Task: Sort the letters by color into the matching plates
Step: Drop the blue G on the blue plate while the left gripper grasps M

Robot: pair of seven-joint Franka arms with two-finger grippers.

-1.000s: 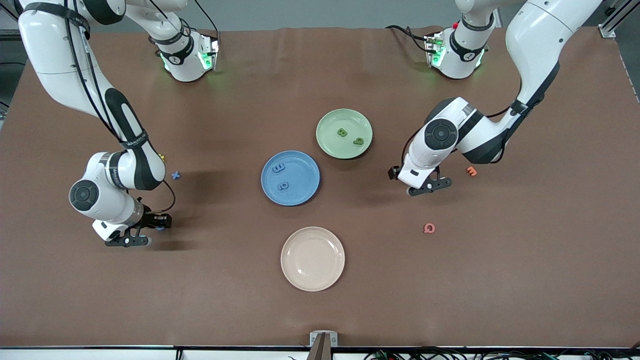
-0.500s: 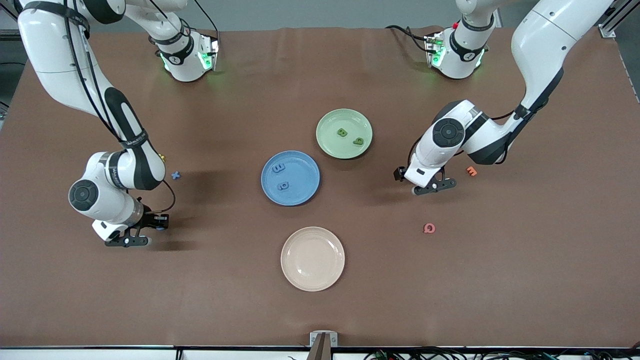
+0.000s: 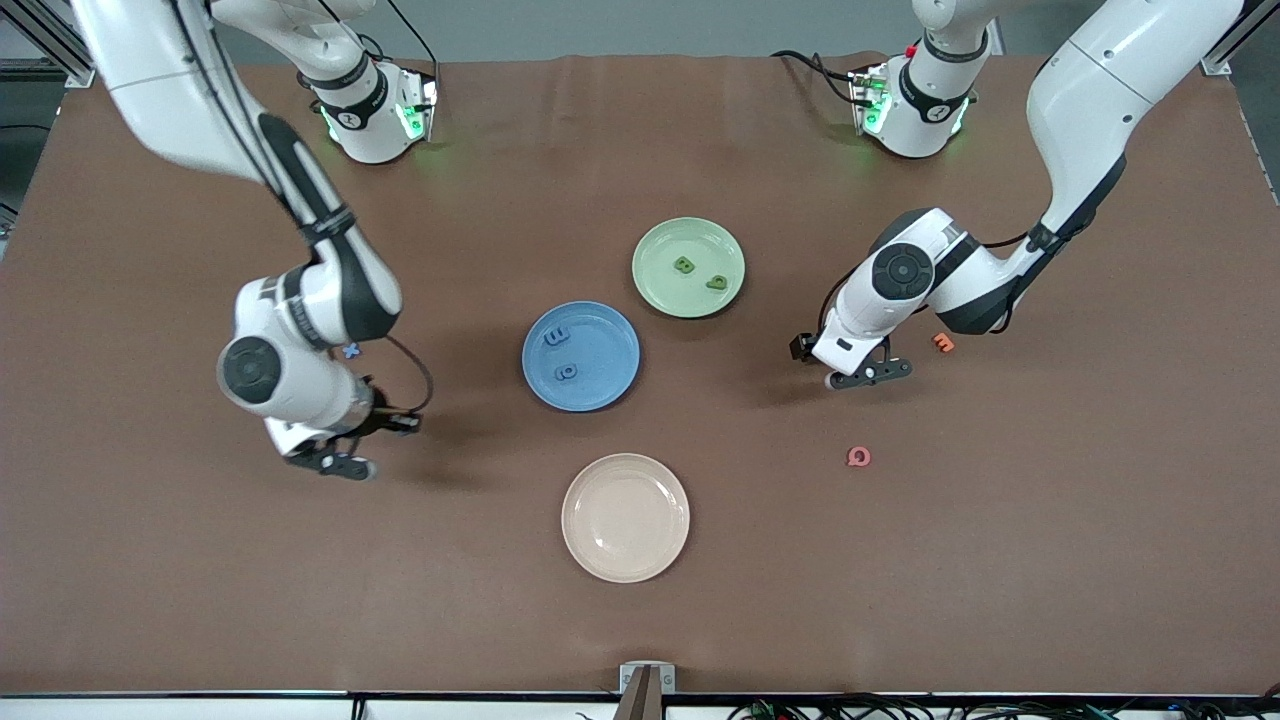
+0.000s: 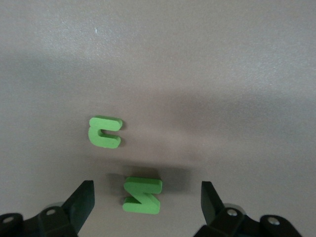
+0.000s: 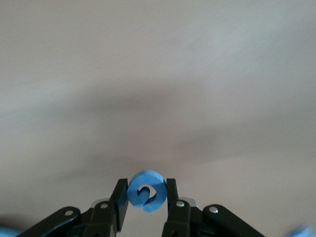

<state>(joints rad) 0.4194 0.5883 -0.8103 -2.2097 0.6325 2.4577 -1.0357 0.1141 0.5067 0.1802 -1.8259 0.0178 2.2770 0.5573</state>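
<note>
Brown table (image 3: 640, 620): legible letters only, green Z (image 4: 142, 195), blue X (image 3: 557, 336).

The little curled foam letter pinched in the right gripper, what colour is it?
Blue. The curled foam letter shows best in the right wrist view, clamped in the right gripper.

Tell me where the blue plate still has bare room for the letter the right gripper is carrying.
The blue plate is crowded toward the right arm's end, where two blue letters lie. Its half toward the green plate and the left arm's end is bare. The right gripper is shut on the blue letter, over bare table beside that plate.
</note>
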